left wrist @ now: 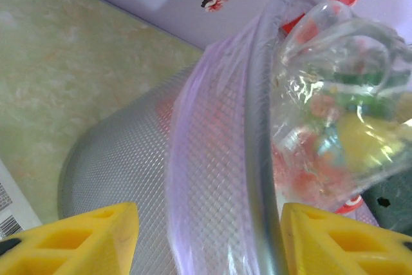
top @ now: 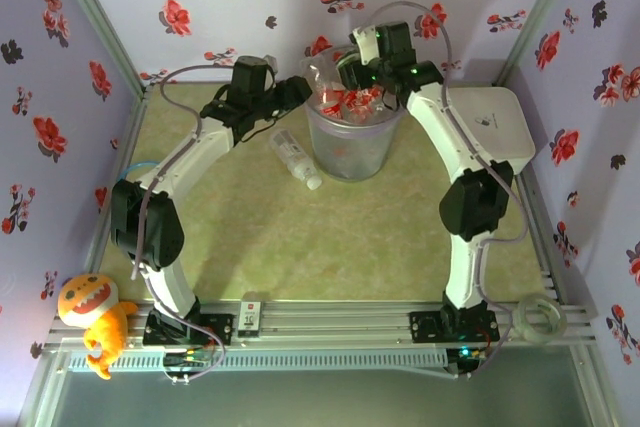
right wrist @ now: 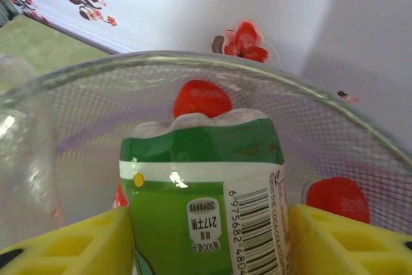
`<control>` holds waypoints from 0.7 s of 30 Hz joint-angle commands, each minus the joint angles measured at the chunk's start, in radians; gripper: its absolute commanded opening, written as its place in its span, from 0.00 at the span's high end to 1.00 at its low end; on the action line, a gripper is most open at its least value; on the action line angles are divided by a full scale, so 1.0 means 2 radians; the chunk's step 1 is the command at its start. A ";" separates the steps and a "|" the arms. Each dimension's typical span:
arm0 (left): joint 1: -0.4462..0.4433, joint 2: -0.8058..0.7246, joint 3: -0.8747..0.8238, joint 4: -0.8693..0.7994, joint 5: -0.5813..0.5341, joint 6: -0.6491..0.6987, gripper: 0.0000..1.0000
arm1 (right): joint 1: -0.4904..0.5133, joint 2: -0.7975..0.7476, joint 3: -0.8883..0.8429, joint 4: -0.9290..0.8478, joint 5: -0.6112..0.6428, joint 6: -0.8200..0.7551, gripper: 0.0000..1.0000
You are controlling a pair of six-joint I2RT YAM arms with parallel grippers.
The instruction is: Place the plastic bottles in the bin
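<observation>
Top external: the bin (top: 350, 159) stands on the table (top: 300, 237) at centre far, with a heap of red-label bottles (top: 350, 105) inside it. One loose bottle (top: 296, 159) lies on its side on the table, just left of the bin, white cap toward the near side. A white box (top: 505, 122) sits right of the bin. The left gripper (top: 298, 92) is at the bin's far-left rim; the right gripper (top: 350, 77) is over its far rim. Left wrist: the left gripper (left wrist: 209, 236) has its yellow fingers (left wrist: 96, 233) apart, with the bin's rim and meshed wall (left wrist: 212, 178) running up between them. Nothing is seen clamped; whether the right-hand finger touches the rim cannot be told. A crumpled clear bottle (left wrist: 335, 69) shows above the rim. Right wrist: the right gripper (right wrist: 209, 239) is closed on a green-label bottle (right wrist: 193, 178), both fingers against its sides, its clear base pointing away from the camera. That bottle sits within the ring of the bin's rim (right wrist: 193, 56). A red cap (right wrist: 338, 199) lies in the bin to its right.
</observation>
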 commanded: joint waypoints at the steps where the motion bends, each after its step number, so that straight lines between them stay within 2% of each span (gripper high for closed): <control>1: 0.002 0.008 0.005 -0.031 -0.010 0.019 0.39 | -0.012 -0.024 -0.048 -0.017 0.040 0.003 0.40; 7: 0.002 0.006 0.010 -0.034 -0.010 0.021 0.39 | -0.013 -0.030 -0.055 -0.012 0.023 0.016 0.38; 9: 0.002 0.002 0.014 -0.038 -0.011 0.023 0.37 | -0.013 -0.032 -0.040 -0.014 0.012 0.021 0.32; 13: 0.009 -0.015 0.016 -0.046 -0.021 0.025 0.24 | -0.013 -0.033 0.015 -0.032 0.001 0.034 0.18; 18: 0.019 -0.053 0.001 -0.073 -0.060 0.040 0.03 | -0.013 -0.045 0.045 -0.043 -0.005 0.055 0.15; 21: 0.027 -0.056 -0.012 -0.114 -0.099 0.043 0.00 | -0.014 -0.059 0.039 -0.051 0.002 0.074 0.15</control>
